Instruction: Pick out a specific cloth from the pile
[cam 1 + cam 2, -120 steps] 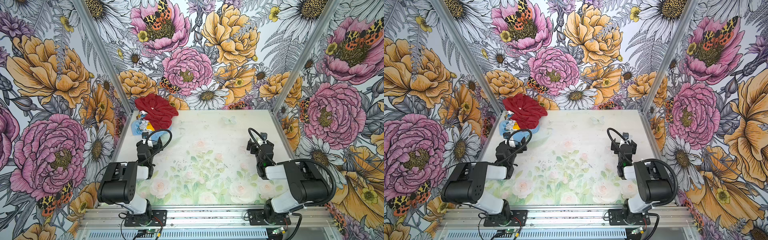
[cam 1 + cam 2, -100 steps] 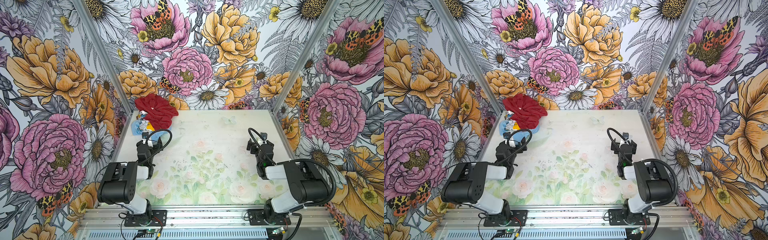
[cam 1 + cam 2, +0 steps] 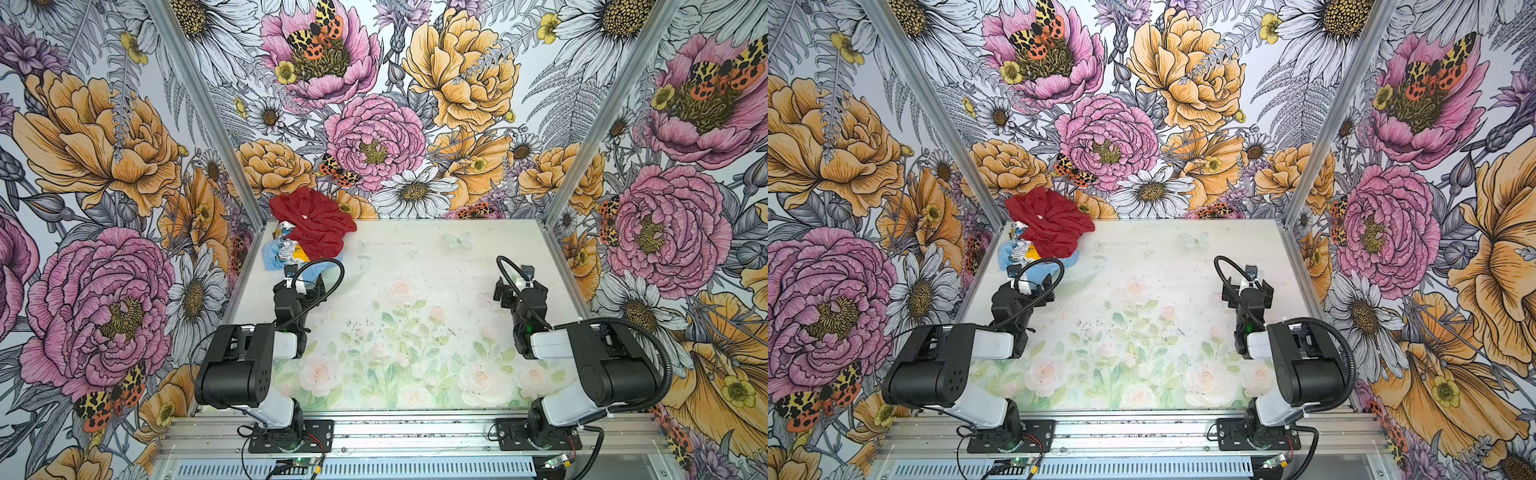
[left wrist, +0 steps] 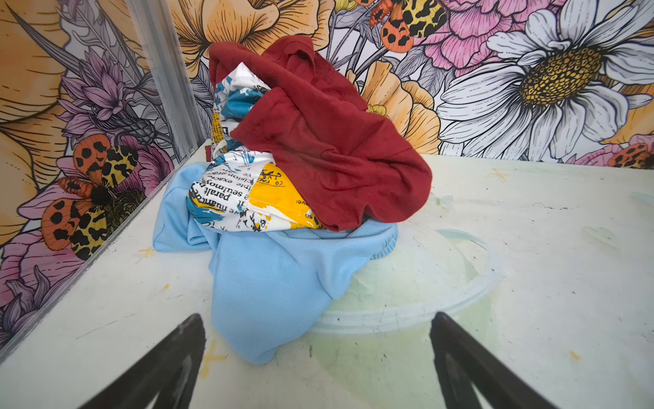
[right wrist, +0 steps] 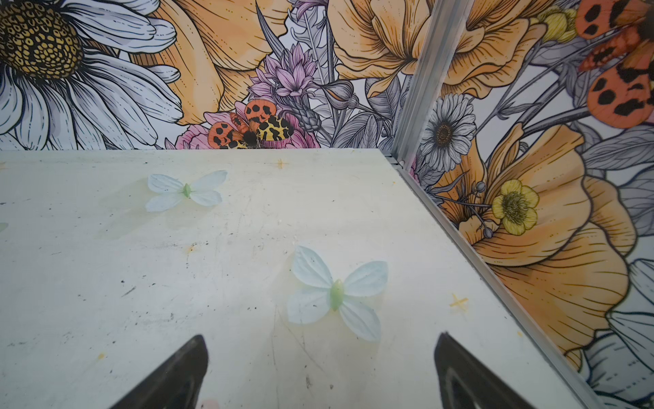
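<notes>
Here the light blue cloth [image 4: 269, 283] lies at the bottom of the pile [image 4: 293, 170], just in front of the left end effector [image 4: 317, 318]. Its nearest fold comes forward on the counter [image 4: 531, 248] and reaches in between the two dark fingers [image 4: 184, 340], close beside one of them; whether it touches that finger I cannot tell. This end effector is wide open and holds nothing. On the blue cloth sits a white cloth [image 4: 233, 198] with black letters and yellow and blue patches. A dark red cloth [image 4: 329, 141] is draped over both, farther from the end effector and near the flowered wall [image 4: 531, 70]. The right end effector [image 5: 321, 337] is well apart from the pile, also wide open and empty. It is above bare counter, with a pale printed butterfly [image 5: 334, 294] just ahead of its fingers.
</notes>
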Controlling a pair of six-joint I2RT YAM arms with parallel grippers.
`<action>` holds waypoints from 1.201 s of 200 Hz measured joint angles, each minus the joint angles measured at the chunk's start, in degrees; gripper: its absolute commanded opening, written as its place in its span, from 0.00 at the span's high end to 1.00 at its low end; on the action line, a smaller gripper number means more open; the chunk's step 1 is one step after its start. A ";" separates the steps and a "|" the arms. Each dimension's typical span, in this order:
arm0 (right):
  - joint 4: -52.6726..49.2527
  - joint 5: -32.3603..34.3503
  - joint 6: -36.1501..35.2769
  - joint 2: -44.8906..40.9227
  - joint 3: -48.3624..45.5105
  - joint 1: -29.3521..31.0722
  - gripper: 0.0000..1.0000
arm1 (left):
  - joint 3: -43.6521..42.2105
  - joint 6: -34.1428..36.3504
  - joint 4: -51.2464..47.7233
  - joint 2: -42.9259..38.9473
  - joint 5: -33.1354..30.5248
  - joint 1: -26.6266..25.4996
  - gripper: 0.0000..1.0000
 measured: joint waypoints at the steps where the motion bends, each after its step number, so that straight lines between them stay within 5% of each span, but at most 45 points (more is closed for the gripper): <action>1: 0.00 0.00 0.00 0.00 0.00 0.00 0.00 | -0.02 -0.02 0.00 0.00 0.09 0.02 0.01; 76: 0.00 -0.02 0.00 0.00 0.00 0.00 0.01 | -0.02 -0.61 0.04 0.00 4.83 2.86 0.01; 114: 0.00 0.48 -0.72 -1.70 -1.14 0.76 0.01 | -0.44 -0.61 -1.01 -1.55 2.40 1.90 0.02; 138: -12.85 4.24 -3.15 -15.28 -0.11 8.33 0.01 | 1.95 -3.34 -17.59 -15.61 -9.70 -3.78 0.15; 168: -35.12 3.15 1.77 -25.99 17.03 15.78 0.00 | 16.70 -11.19 -39.52 -25.81 -13.73 -5.14 0.26; 201: -46.42 0.81 10.32 -25.44 29.14 27.47 0.00 | 29.77 -16.81 -57.86 -17.25 -9.38 -3.76 0.45; 240: -51.84 -2.51 16.61 -14.97 34.12 42.05 0.01 | 32.22 -20.04 -71.89 -2.03 -4.72 -3.37 0.49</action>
